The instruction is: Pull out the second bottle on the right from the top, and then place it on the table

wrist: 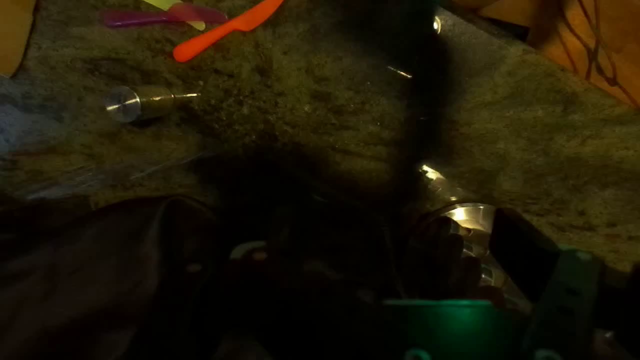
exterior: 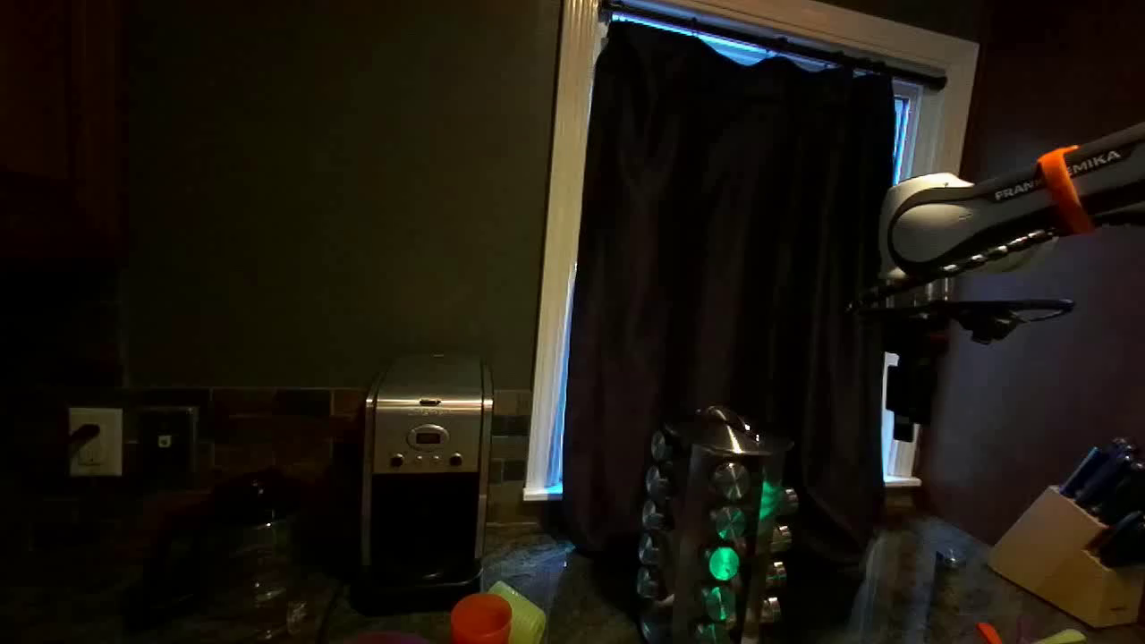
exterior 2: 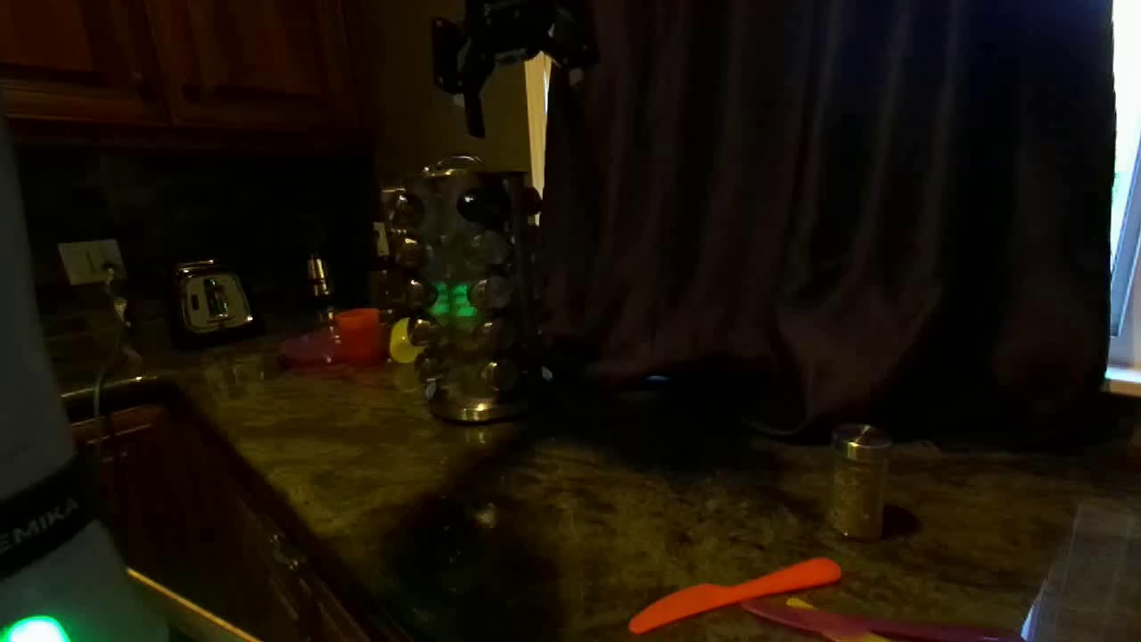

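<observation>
A small glass bottle with a silver lid stands upright on the dark table in an exterior view. It also shows in the wrist view, upper left. The bottle rack holds several silver-lidded bottles in rows and shows in both exterior views. A dark round spot shows in its top row. My gripper is high above the table, above the rack in that view, apart from rack and bottle. Its fingers are spread with nothing seen between them. In the wrist view one finger shows; the other is lost in darkness.
Orange and purple plastic knives lie near the bottle. A dark curtain hangs behind. An orange cup, a coffee maker and a toaster stand beyond the rack. A knife block stands on the table.
</observation>
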{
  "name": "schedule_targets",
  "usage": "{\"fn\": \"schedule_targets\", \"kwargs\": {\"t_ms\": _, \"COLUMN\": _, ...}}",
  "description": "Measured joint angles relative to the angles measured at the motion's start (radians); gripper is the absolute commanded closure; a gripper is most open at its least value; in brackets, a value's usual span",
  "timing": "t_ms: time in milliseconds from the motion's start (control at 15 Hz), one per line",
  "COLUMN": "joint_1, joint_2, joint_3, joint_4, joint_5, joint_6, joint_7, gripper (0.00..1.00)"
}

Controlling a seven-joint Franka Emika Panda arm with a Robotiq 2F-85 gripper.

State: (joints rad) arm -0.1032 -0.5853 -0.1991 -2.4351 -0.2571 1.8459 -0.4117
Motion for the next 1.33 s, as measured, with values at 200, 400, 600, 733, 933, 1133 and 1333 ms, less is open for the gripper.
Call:
{"fn": "schedule_targets", "kwargs": {"t_ms": 200, "joint_1": 0.000, "joint_2": 0.000, "joint_3": 0.000, "joint_4": 0.000, "joint_5": 0.000, "joint_6": 0.000, "joint_7": 0.000, "gripper": 0.00}}
{"fn": "schedule_targets", "kwargs": {"t_ms": 400, "joint_1": 0.000, "joint_2": 0.000, "joint_3": 0.000, "joint_4": 0.000, "joint_5": 0.000, "joint_6": 0.000, "joint_7": 0.000, "gripper": 0.00}}
{"fn": "schedule_targets", "kwargs": {"t_ms": 600, "joint_1": 0.000, "joint_2": 0.002, "joint_3": 0.000, "joint_4": 0.001, "joint_5": 0.002, "joint_6": 0.000, "joint_7": 0.021, "gripper": 0.00}}
{"fn": "schedule_targets", "kwargs": {"t_ms": 733, "joint_1": -0.002, "joint_2": 0.018, "joint_3": 0.005, "joint_4": 0.012, "joint_5": 0.019, "joint_6": -0.013, "joint_7": 0.115, "gripper": 0.00}}
{"fn": "schedule_targets", "kwargs": {"t_ms": 933, "joint_1": -0.002, "joint_2": 0.082, "joint_3": 0.016, "joint_4": 0.059, "joint_5": 0.054, "joint_6": -0.052, "joint_7": 0.242, "gripper": 0.00}}
{"fn": "schedule_targets", "kwargs": {"t_ms": 1133, "joint_1": -0.012, "joint_2": 0.176, "joint_3": 0.018, "joint_4": 0.128, "joint_5": 0.090, "joint_6": -0.098, "joint_7": 0.340, "gripper": 0.00}}
{"fn": "schedule_targets", "kwargs": {"t_ms": 1333, "joint_1": -0.037, "joint_2": 0.274, "joint_3": 0.009, "joint_4": 0.195, "joint_5": 0.138, "joint_6": -0.154, "joint_7": 0.397, "gripper": 0.00}}
